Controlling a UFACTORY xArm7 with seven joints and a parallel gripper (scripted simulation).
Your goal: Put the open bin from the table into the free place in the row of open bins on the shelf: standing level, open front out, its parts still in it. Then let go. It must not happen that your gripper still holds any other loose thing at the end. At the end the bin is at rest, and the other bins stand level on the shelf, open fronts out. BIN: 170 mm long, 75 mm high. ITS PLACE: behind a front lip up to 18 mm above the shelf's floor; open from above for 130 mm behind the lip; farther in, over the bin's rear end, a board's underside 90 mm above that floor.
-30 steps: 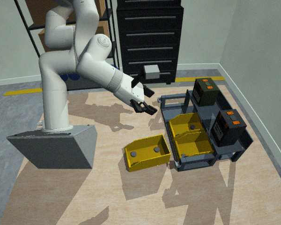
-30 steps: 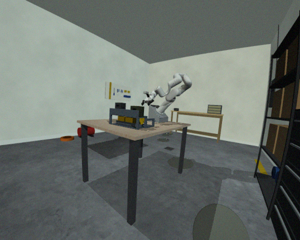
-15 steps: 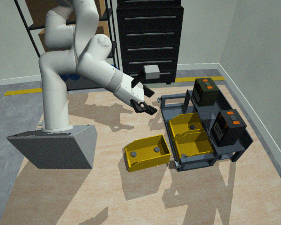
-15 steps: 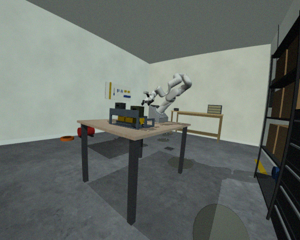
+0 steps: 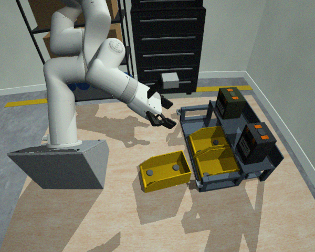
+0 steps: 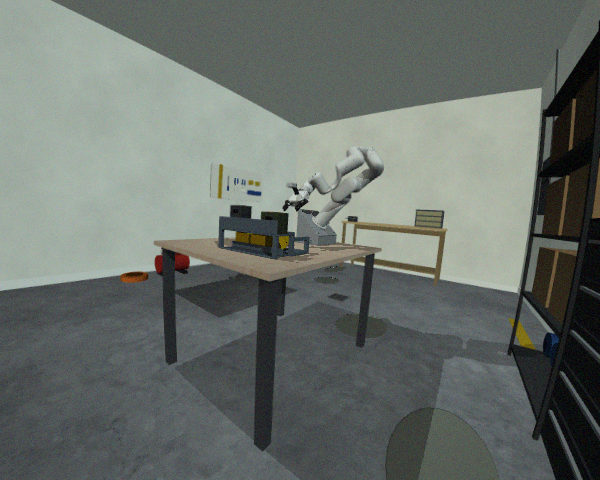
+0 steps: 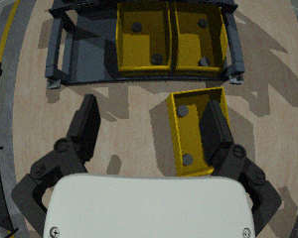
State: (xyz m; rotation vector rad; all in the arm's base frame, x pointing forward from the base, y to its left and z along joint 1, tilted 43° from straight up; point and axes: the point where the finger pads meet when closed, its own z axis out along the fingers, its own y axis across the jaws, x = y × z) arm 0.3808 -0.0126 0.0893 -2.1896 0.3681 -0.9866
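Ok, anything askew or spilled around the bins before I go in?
Nothing spilled. The loose yellow bin sits level on the table, both parts inside, slightly skewed to the shelf. Shelved bins look level. The gripper is open above.

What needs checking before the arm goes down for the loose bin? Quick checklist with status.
1. Gripper open with nothing between the jaws: ok.
2. Loose yellow bin on the table, level, not yet gripped: ok.
3. Two grey parts inside it: ok.
4. Free place at the end of the shelf row, beside the two shelved bins: ok.
5. Shelved bins level: ok.
6. Jaws lined up over the bin's walls: not ok, gripper hovers off to the side.
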